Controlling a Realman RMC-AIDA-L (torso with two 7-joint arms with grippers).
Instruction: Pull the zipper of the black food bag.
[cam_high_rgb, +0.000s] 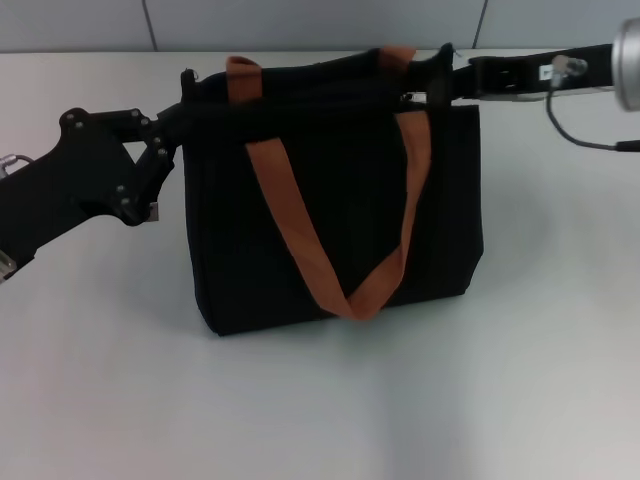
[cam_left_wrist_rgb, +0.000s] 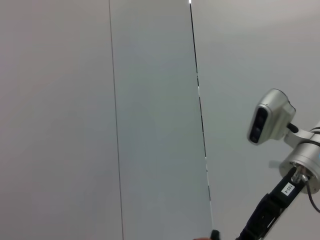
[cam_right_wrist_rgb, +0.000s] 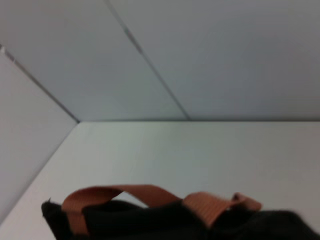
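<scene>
The black food bag (cam_high_rgb: 335, 215) stands upright in the middle of the white table, and one of its two orange-brown straps (cam_high_rgb: 300, 245) hangs down its front. My left gripper (cam_high_rgb: 186, 92) is at the bag's top left corner and is shut on the fabric there. My right gripper (cam_high_rgb: 442, 78) reaches in from the right to the bag's top right end. The small silver zipper (cam_high_rgb: 414, 97) shows right beside its tip. The right wrist view shows only the bag's top edge (cam_right_wrist_rgb: 165, 220) and its straps (cam_right_wrist_rgb: 135, 194). The left wrist view shows my right arm (cam_left_wrist_rgb: 280, 190) against the wall.
The white table (cam_high_rgb: 330, 400) stretches around the bag on all sides. A grey panelled wall (cam_high_rgb: 300, 20) runs along the far edge. A cable (cam_high_rgb: 580, 135) loops off my right arm.
</scene>
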